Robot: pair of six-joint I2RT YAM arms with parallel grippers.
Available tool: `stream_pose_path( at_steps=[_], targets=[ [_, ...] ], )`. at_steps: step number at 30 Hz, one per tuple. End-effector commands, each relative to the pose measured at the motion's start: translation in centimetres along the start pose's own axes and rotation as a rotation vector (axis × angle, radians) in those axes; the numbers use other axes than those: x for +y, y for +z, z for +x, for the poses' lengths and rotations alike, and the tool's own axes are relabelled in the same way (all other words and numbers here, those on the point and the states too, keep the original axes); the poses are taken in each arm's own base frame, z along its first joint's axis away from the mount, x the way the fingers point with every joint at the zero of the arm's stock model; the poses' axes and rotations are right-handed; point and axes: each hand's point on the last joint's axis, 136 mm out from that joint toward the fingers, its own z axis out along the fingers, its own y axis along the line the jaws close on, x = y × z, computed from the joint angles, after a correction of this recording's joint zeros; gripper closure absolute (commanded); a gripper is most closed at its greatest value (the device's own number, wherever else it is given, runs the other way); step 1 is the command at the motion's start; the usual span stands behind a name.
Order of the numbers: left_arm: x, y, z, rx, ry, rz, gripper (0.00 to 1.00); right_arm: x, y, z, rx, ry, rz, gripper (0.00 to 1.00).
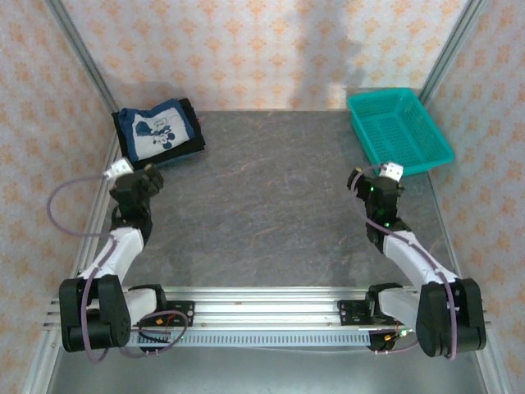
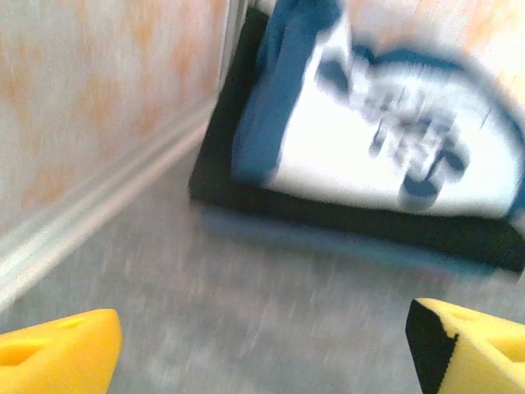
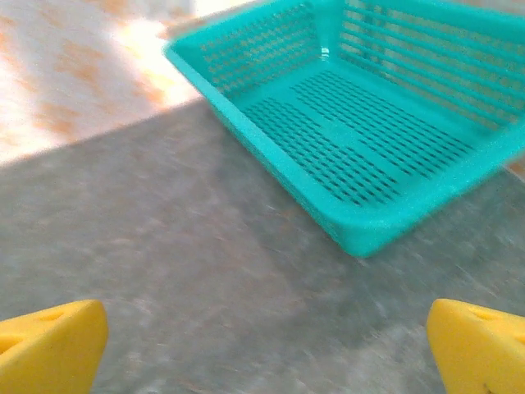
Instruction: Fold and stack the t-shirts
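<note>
- My left gripper [image 2: 262,349] is spread wide, with nothing between its fingers.
- The navy blue t-shirt [image 2: 394,139] lies folded on the black t-shirt [image 2: 344,220]. The stack is straight ahead of this gripper and slightly to its right, near but apart.
- The stack's near edge runs roughly parallel to the line between my left fingertips.
- My right gripper [image 3: 262,345] is also wide and empty. It faces the teal mesh basket [image 3: 369,226], well apart from the shirts.
- Judgement: the left arm is nearer for any further move on the stack.
</note>
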Motion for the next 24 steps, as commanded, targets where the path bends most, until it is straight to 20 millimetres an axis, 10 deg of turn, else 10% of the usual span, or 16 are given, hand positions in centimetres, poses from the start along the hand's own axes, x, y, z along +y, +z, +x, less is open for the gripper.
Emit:
stream_pose_path(
  at_steps=[1, 5, 16, 24],
  targets=[
    [-2.0, 1.6, -4.9, 0.022, 0.014, 0.025, 0.14, 3.2, -1.0, 2.0, 0.221, 0.048, -0.159, 0.01],
    [-3.5, 5.9, -7.3, 0.104, -0.140, 0.105, 0.18, 6.6, -1.3, 1.9, 0.293, 0.127, -0.323, 0.01],
    [-7.3, 17.2, -8.5, 0.209, -0.269, 0.272, 0.61, 8.0, -2.8, 1.9, 0.346, 0.133, -0.399, 0.00],
    [-2.1, 22.6, -6.0, 0.213, -0.211, -0.016, 0.69, 7.7, -3.5, 2.5, 0.356, 0.142, -0.398, 0.00]
  ],
)
